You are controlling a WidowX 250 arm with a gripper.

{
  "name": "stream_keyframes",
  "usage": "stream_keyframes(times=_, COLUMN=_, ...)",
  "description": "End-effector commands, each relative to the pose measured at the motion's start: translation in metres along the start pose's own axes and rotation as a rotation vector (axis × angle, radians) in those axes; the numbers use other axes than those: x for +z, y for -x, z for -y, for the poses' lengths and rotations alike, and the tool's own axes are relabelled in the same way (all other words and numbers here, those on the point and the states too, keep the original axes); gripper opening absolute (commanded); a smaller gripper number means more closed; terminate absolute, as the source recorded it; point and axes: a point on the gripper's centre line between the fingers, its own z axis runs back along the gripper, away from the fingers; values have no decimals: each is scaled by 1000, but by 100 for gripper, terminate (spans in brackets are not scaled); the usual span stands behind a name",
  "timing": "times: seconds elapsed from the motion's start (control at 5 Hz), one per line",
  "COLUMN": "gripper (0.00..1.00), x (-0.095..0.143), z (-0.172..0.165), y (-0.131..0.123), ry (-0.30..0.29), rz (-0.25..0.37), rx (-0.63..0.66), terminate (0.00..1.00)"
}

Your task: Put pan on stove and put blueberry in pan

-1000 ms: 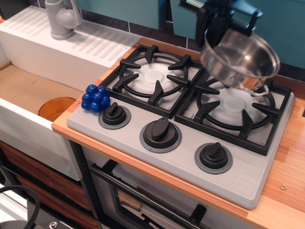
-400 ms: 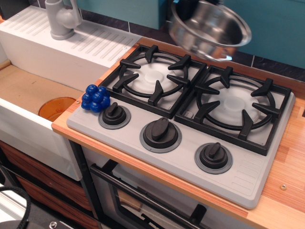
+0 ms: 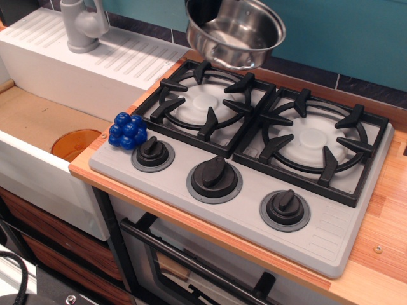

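At top centre of frame, the stainless pan (image 3: 236,32) hangs in the air, tilted, its open mouth facing the viewer, above and just behind the rear edge of the left burner grate (image 3: 206,101). Its base touches nothing; a thin wire loop handle shows at the lower rim. Fingers holding it are not in view (cut off by frame top / hidden behind pan), so their opening & grip can't be told; pan is presumably carried from above. Grey toy stove (image 3: 318,235) fills centre and right: both grates bare, incl. right burner grate (image 3: 315,143); three black knobs along front. Blueberry cluster (image 3: 128,131) sits at left, on the stove's front-left corner, just beside the leftmost knob (image 3: 152,154), well apart from the pan. Wooden bench (image 3: 381,267) shows at lower right.

Progress (judged): step 1 underway, pan lifted but not yet set on a burner. Step 2 not begun; blueberry untouched. Left: lower pan level onto a grate, release, fetch blueberry, drop it in the pan.
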Motion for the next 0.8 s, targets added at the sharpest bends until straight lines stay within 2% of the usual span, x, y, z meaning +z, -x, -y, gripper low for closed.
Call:
stream_keyframes(times=0.0, gripper=0, x=-17, z=-30, y=-1, ry=-1, rz=66, rx=21, terminate=0)
stream_keyframes(times=0.2, gripper=0, x=-31, z=-32, y=3, ry=9, rz=69, rx=35, terminate=0)
stream_keyframes(times=0.6, gripper=0, x=-66, z=-36, y=4, ry=36, rz=135, rx=28, terminate=0)
